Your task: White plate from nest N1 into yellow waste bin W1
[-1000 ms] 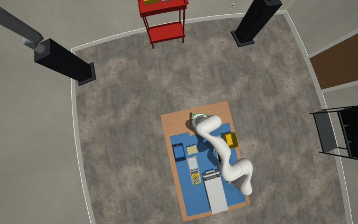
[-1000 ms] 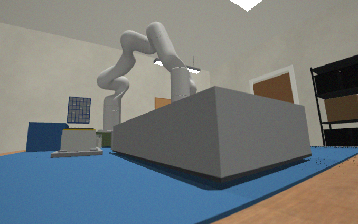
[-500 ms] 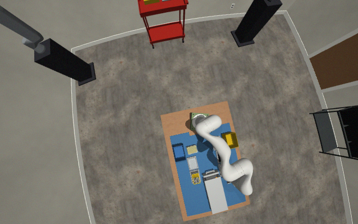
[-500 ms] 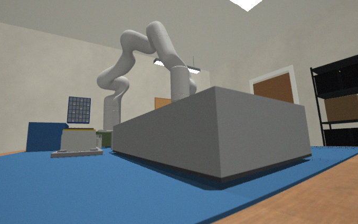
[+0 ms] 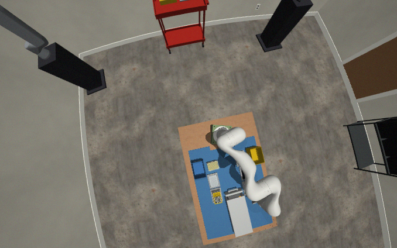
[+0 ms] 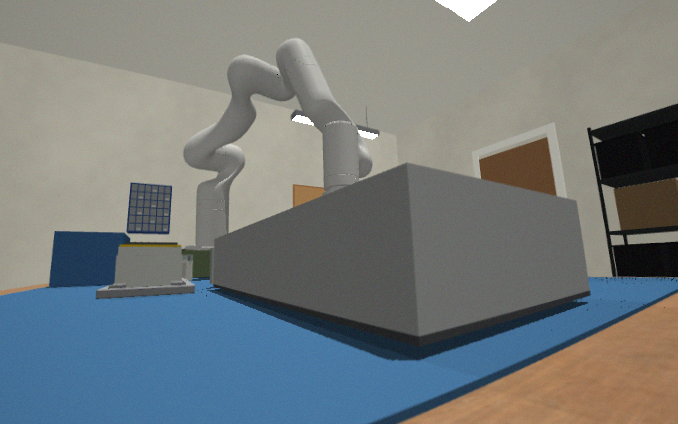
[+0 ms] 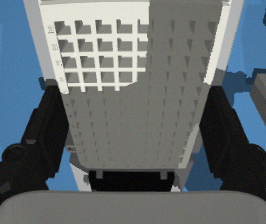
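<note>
In the wrist view the white plate (image 7: pixel 137 76), a flat well plate with a grid of square wells, fills the space between my two black fingers. My gripper (image 7: pixel 134 104) is shut on its long sides. Part of the plate lies in shadow. In the overhead view the arm (image 5: pixel 249 172) hides the gripper and the plate. The yellow waste bin W1 (image 5: pixel 255 154) stands upright at the mat's right edge, a short way from the arm.
A blue bin (image 5: pixel 197 168) stands at the mat's left. A yellowish plate (image 5: pixel 212 165), a grey nest (image 5: pixel 213 180) and a yellow tip box (image 5: pixel 216 196) lie in a column. The grey cooler (image 5: pixel 238 212) with its drawer (image 5: pixel 233 193) is beside the arm's elbow.
</note>
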You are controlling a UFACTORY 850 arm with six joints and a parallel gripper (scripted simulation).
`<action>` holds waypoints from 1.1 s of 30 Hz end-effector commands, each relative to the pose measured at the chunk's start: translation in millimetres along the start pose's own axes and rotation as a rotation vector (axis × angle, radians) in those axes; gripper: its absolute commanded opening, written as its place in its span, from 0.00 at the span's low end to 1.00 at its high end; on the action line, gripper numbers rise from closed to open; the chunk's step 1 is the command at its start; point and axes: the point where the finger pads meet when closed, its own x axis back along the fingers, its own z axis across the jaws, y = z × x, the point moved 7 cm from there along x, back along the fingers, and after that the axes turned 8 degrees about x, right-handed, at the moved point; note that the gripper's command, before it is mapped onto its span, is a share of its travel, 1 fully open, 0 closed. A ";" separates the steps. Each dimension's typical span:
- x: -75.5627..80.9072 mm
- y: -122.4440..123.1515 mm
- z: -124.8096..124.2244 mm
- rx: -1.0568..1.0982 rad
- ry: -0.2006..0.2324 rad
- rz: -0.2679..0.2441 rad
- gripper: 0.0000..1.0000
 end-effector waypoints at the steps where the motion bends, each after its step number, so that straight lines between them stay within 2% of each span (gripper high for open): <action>1: 3.7 -1.0 -0.2 0.000 0.000 0.002 0.00; 15: 7.0 -1.0 -0.1 0.000 0.000 0.002 0.00; 33: 33.7 -1.0 -0.2 0.000 0.000 0.002 0.00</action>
